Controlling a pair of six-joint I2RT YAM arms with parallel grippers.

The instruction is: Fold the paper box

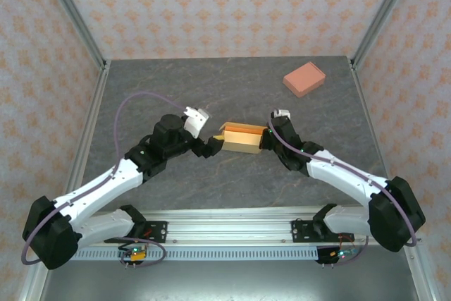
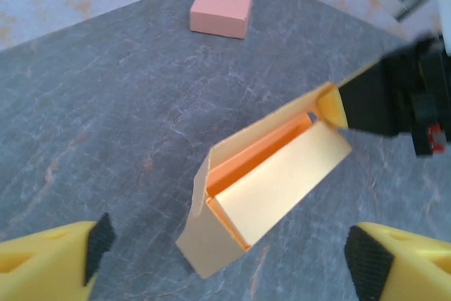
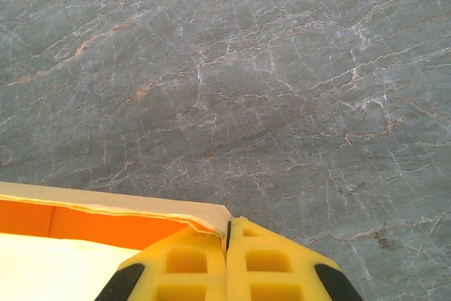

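The left gripper (image 1: pixel 212 147) is wide open and holds nothing. Its yellow fingers (image 2: pixel 49 262) sit on each side of the near end of the paper box (image 1: pixel 242 139), not touching it. The right gripper (image 3: pixel 227 262) is squeezed tight on the thin edge at the box's other end. The box is held up open above the middle of the table (image 1: pixel 211 89). Both arms reach in from the near edge, bent toward each other. A pink box (image 1: pixel 304 79) rests near the far right corner.
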